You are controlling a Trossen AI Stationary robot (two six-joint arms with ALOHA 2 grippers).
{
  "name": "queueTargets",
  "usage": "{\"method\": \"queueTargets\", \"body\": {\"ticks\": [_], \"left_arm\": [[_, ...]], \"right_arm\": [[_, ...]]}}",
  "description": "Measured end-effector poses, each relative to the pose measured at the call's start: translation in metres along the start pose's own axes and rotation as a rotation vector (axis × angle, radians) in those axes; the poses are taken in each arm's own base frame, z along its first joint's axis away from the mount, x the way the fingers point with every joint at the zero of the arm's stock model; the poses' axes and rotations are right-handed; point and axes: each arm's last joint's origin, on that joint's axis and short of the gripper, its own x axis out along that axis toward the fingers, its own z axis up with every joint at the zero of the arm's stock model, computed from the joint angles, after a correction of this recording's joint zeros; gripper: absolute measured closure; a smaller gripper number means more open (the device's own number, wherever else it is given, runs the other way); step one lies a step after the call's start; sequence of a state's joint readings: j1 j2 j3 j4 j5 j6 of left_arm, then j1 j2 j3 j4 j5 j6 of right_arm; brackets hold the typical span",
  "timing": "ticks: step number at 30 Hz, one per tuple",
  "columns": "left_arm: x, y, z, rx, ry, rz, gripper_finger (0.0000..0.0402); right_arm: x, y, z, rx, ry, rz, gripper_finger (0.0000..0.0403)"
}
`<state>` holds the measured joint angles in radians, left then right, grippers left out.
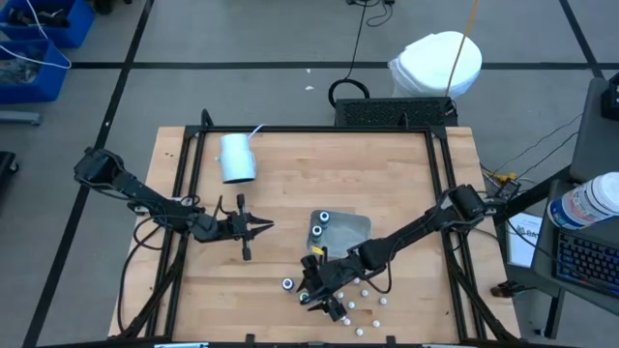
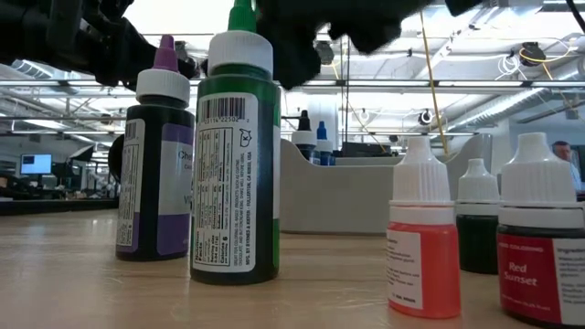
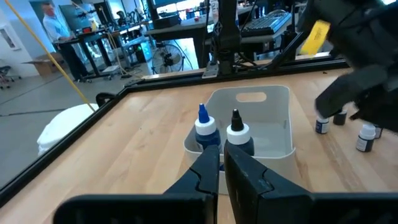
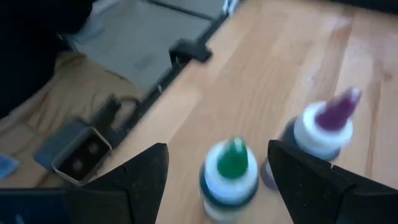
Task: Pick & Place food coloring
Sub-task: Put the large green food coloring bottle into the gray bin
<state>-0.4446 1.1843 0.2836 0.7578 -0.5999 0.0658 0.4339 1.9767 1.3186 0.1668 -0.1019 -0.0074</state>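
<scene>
- Food coloring, green-tipped bottle (image 4: pixel 232 169): upright on the bench (image 1: pixel 290 208), between the spread fingers of the right tool (image 4: pixel 217 180), not yet pinched; in the low view the tall green bottle (image 2: pixel 235 155) in front.
- Purple-tipped bottle (image 4: pixel 323 134) just beside the green one, outside one finger; dark purple-labelled bottle (image 2: pixel 155 155) in the low view.
- Blue-tipped bottle (image 3: pixel 205 127) and black-tipped bottle (image 3: pixel 238 134) already standing in the grey tray (image 3: pixel 273 134), at its nearer wall as seen from the left wrist.
- Smaller white-capped bottles (image 1: pixel 372 300) scattered on the bench near the front edge, close to the right tool; orange one (image 2: pixel 423 238) and red-labelled one (image 2: pixel 541 247) nearest the low camera.
- Right tool (image 1: pixel 314 290): released, jaws wide, straddling the green bottle from above, just in front of the tray.
- Left tool (image 1: pixel 261 227): clenched on nothing, hovering left of the tray, waiting.
- Pale blue cup (image 1: pixel 237 158) lying on its side, well apart toward the far left of the bench.
- Step in hand, by judgement: approach for the pick of the green bottle, two pieces placed, most left outside.
- Next move likely calls for lowering a little further, centring on the body, closing below the cap without nudging the purple neighbour, then lifting toward the tray.
</scene>
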Motion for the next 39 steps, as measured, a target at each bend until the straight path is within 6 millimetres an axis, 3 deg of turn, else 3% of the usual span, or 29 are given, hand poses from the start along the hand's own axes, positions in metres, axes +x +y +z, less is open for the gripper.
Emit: {"method": "queueTargets", "body": {"ticks": [20,28,39], "left_arm": [[0.0,0.0,0.0,0.018,-0.002,-0.007,0.0369],[0.0,0.0,0.0,0.016,-0.002,-0.007,0.0369],[0.0,0.0,0.0,0.014,-0.002,-0.007,0.0369]], "right_arm": [[0.001,0.0,-0.003,0.027,0.003,-0.011,0.0195],[0.002,0.002,-0.017,0.022,-0.011,-0.022,0.0198],[0.002,0.002,-0.016,0.016,-0.04,-0.022,0.0198]]}}
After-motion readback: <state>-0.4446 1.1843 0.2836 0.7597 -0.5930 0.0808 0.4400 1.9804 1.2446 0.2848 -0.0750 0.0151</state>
